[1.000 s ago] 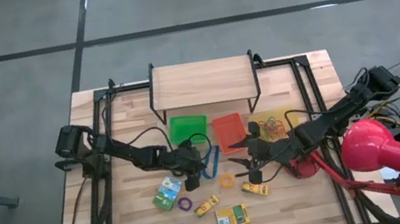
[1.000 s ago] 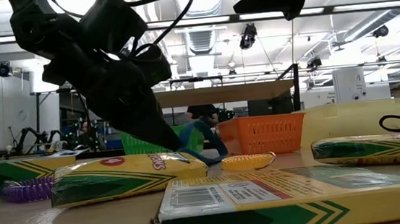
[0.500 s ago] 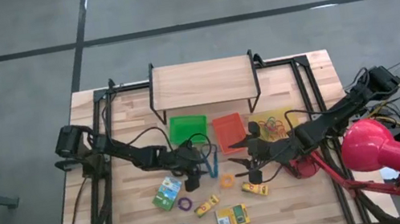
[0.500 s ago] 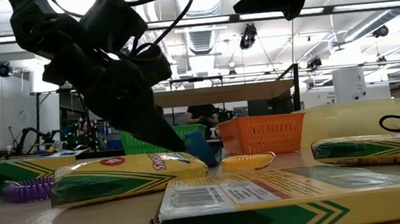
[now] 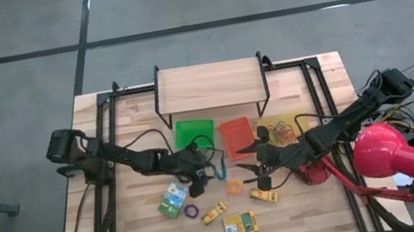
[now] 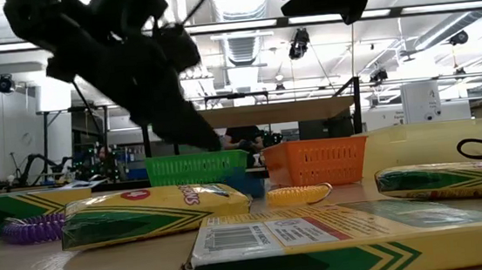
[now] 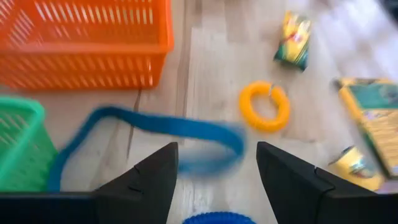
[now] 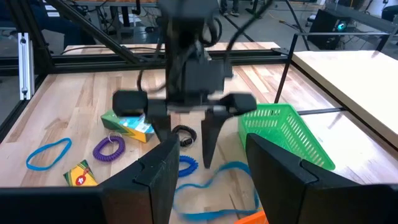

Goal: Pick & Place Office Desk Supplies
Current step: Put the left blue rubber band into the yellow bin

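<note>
The long blue rubber-band loop [image 7: 149, 132] lies limp and stretched out on the surface, its long axis running from the green tray [image 5: 193, 131] toward the orange coil loop [image 7: 265, 106], just in front of the orange tray [image 5: 236, 135]. The left end effector [image 5: 198, 185] hangs above it at about 7 o'clock from the green tray, fingers [image 8: 160, 127] spread apart, gripping nothing. The right end effector [image 5: 251, 169] waits at 5 o'clock from the orange tray, fingers parted and empty.
</note>
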`<state>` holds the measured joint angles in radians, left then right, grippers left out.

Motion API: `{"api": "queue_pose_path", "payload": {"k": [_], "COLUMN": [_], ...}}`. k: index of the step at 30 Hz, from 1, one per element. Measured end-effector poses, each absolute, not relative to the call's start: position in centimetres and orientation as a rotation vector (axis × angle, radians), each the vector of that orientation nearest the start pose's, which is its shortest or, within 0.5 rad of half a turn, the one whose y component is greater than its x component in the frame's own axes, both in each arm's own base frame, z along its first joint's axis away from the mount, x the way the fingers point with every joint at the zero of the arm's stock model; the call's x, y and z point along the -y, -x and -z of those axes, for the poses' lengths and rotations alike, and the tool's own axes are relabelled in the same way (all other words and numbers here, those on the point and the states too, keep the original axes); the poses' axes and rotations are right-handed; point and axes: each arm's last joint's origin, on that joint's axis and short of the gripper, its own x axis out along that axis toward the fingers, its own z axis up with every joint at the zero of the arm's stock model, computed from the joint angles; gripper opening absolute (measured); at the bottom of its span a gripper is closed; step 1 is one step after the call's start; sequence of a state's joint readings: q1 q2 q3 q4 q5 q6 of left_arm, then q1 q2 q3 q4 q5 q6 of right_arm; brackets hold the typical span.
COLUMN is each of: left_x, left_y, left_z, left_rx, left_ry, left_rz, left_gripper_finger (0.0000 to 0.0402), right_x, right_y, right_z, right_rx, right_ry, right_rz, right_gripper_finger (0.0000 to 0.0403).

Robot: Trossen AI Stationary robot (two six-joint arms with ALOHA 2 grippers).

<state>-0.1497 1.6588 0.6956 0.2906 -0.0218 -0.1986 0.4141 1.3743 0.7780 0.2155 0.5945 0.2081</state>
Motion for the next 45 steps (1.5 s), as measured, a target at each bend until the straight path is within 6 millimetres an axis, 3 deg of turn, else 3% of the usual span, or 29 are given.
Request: {"api": "queue_pose_path", "payload": {"k": [9, 17, 23, 30, 39, 45], "left_x": [3.9, 3.3, 3.0, 3.6, 2.7, 2.3], "left_y": [-28.2, -25.6, -23.3, -19.8, -14.8, -12.9], "left_z": [-19.1, -24.2, -25.6, -24.9, -20.5, -18.8], "left_rx": [-0.592, -0.403, -0.311, -0.171, 0.050, 0.179], "left_ry": [0.064, 0.015, -0.022, -0.129, -0.144, -0.131], "left_rz": [0.000, -0.058, -0.046, 0.032, 0.030, 0.019], "left_gripper_finger": [0.0225, 0.0225, 0.0223, 0.0213, 0.0197, 0.0187], "right_x": [-10.2, -10.2, -10.2, -10.2, -10.2, -10.2], "right_y": [-27.2, -27.2, -27.2, -27.2, -27.2, -27.2], "right_z": [-24.0, -24.0, -24.0, -24.0, -24.0, -24.0], "right_rx": [-0.313, -0.313, -0.313, -0.313, -0.313, -0.313], "right_ry": [-0.021, -0.021, -0.021, -0.021, -0.020, -0.021], "right_rz": [0.212, 0.212, 0.212, 0.212, 0.211, 0.212], "right_gripper_finger": [0.0183, 0.0183, 0.0183, 0.0183, 0.0183, 0.0183]}}
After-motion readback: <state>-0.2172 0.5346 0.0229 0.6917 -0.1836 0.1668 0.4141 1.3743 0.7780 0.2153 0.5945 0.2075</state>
